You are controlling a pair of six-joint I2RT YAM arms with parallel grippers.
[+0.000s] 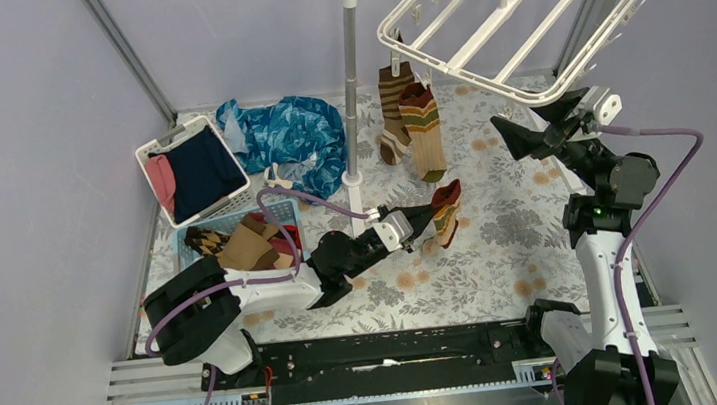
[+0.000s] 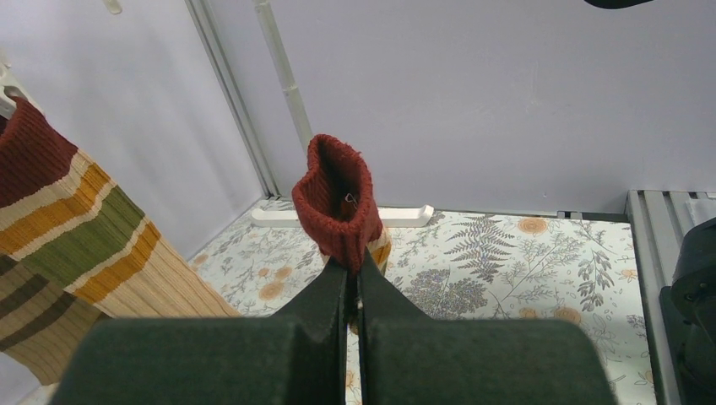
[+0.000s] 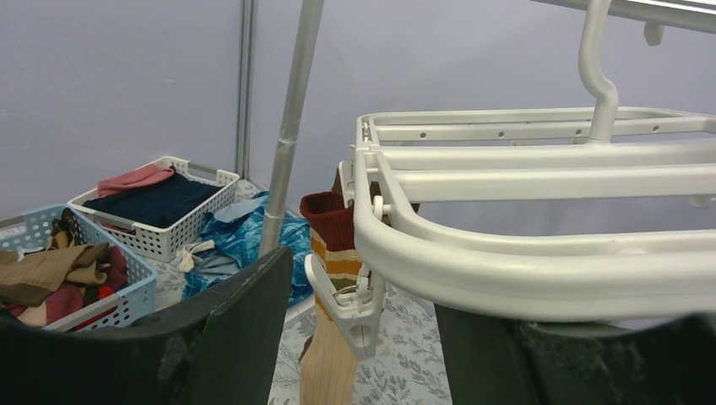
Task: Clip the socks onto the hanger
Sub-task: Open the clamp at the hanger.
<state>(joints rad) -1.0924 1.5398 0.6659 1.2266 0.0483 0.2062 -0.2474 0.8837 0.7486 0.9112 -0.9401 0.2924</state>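
Left claw [image 1: 433,217] pinches a red-cuffed sock [image 1: 447,208] mid-frame, cuff up for clipping; right claw [image 3: 363,333], spread, waits at the hanger [image 3: 507,270] rim upper right, probably to steady it.

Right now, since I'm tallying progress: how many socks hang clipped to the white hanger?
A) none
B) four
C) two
C: a brown-striped sock and a green-and-orange banded sock hang side by side from the hanger, while the left gripper pinches a third, red-cuffed sock that is not yet clipped.
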